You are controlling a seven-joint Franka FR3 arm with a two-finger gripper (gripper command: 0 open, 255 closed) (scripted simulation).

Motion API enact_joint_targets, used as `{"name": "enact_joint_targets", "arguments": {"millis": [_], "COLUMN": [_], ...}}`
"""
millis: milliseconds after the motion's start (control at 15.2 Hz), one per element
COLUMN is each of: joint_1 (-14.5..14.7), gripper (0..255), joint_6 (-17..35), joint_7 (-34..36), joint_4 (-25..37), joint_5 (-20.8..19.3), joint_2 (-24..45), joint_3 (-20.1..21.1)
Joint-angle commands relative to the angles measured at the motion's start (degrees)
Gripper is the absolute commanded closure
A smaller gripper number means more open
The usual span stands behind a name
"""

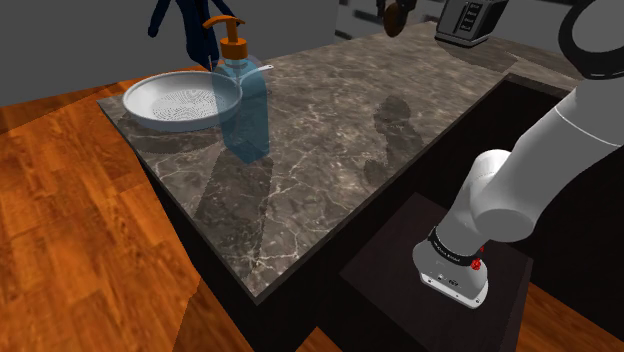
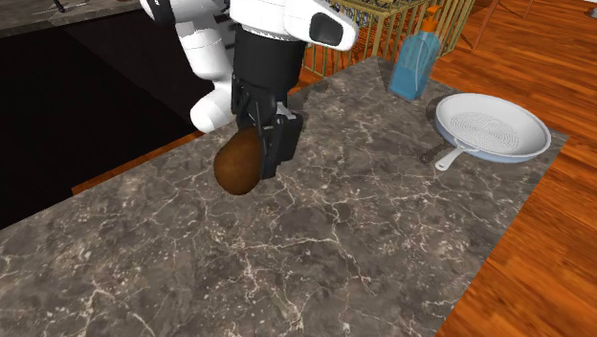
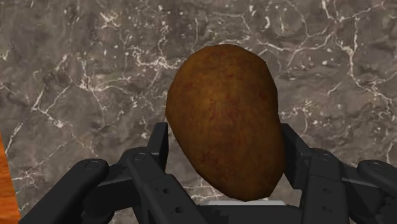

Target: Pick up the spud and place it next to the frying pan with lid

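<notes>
A brown potato point(image 2: 238, 162) hangs over the dark marble counter point(image 2: 335, 249), and my black gripper point(image 2: 260, 158) is shut on it. In the wrist view the potato point(image 3: 226, 121) sits clasped between the two fingers point(image 3: 157, 143), with marble behind it. A pale frying pan point(image 2: 493, 126) rests on the counter's far end at the second exterior view's right, well apart from the potato; I see no lid on it. The same pan point(image 1: 180, 98) lies at the shoulder view's upper left.
A blue soap bottle point(image 1: 243, 95) with an orange pump stands right beside the pan, also seen as the bottle point(image 2: 416, 62). A golden wire rack point(image 2: 383, 24) stands behind the counter. A dark appliance point(image 1: 470, 20) sits at the counter's far corner. Wooden floor surrounds the counter.
</notes>
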Motion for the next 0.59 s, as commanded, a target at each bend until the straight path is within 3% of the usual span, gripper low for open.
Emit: {"name": "enact_joint_targets", "arguments": {"millis": [0,528], "joint_1": [1.20,5.45], "gripper": [255,255], "joint_6": [-1.15,-5.31], "joint_7": [3.28,14.93], "joint_4": [-1.11,-2.78], "joint_5": [-0.37,0.35], "joint_2": [-1.22,-3.14], "joint_3": [2.22,10.24]}}
